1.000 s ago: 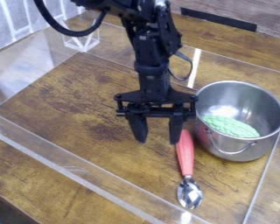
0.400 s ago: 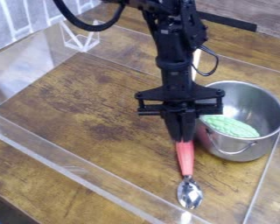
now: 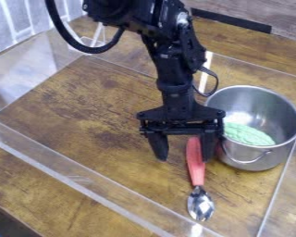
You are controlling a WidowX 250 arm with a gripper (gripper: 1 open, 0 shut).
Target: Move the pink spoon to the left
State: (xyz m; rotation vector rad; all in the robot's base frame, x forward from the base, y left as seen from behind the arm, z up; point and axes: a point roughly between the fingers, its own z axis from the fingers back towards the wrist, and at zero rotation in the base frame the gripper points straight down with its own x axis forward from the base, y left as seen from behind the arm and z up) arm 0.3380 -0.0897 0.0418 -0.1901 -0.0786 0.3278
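- The pink spoon [image 3: 196, 176] lies on the wooden surface [image 3: 89, 120], bowl toward me, handle running away.
- Just above its handle hangs the gripper [image 3: 185, 150], spread wide astride it; it should sink squarely before closing.
- Beyond, right, sits the pot [image 3: 252, 124]; keep clear.

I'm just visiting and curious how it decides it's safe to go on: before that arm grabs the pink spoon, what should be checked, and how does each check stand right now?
1. Pincer open: ok, the fingers stand spread apart.
2. Pincer over the spoon: ok, the fingers straddle the top end of the pink handle.
3. Spoon lying flat on the table: ok, with its metal bowl nearest the camera.
4. Pot clear of the pincer: cannot tell, it sits very close on the right.
5. Space on the left for the spoon: ok, bare wood there.
6. Fingers low enough to grip: cannot tell from this one view.
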